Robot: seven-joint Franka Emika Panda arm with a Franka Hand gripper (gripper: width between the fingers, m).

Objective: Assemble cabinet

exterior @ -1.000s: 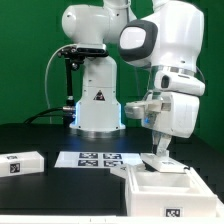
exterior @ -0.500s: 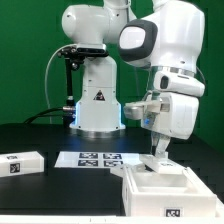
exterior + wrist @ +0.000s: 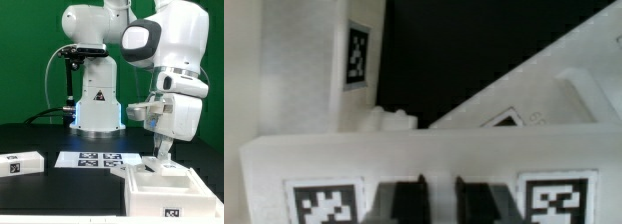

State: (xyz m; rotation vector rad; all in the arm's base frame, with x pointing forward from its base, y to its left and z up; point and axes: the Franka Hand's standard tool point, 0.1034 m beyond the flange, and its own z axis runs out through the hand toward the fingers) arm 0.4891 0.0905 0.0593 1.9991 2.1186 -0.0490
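The cabinet [image 3: 165,192] is a white box with a tag on its front, standing at the exterior view's lower right. A small flat white piece [image 3: 172,167] is held in my gripper at the cabinet's back edge. My gripper [image 3: 160,158] points straight down onto that piece. In the wrist view my gripper [image 3: 436,202] shows two dark fingers [image 3: 399,202] close together with a narrow white strip between them, against a white panel [image 3: 438,160] that carries a tag on each side. A small white knob [image 3: 393,120] shows beyond that panel. A loose white panel [image 3: 20,163] with a tag lies at the exterior view's left.
The marker board [image 3: 95,158] lies flat on the black table in front of the robot's white pedestal [image 3: 97,105]. A black stand [image 3: 68,75] rises behind at the exterior view's left. In the wrist view, white parts stand around the black table top.
The arm has shifted a little toward the exterior view's right and slightly down over the cabinet. The flat piece in the gripper sits marginally lower. Nothing else has moved.
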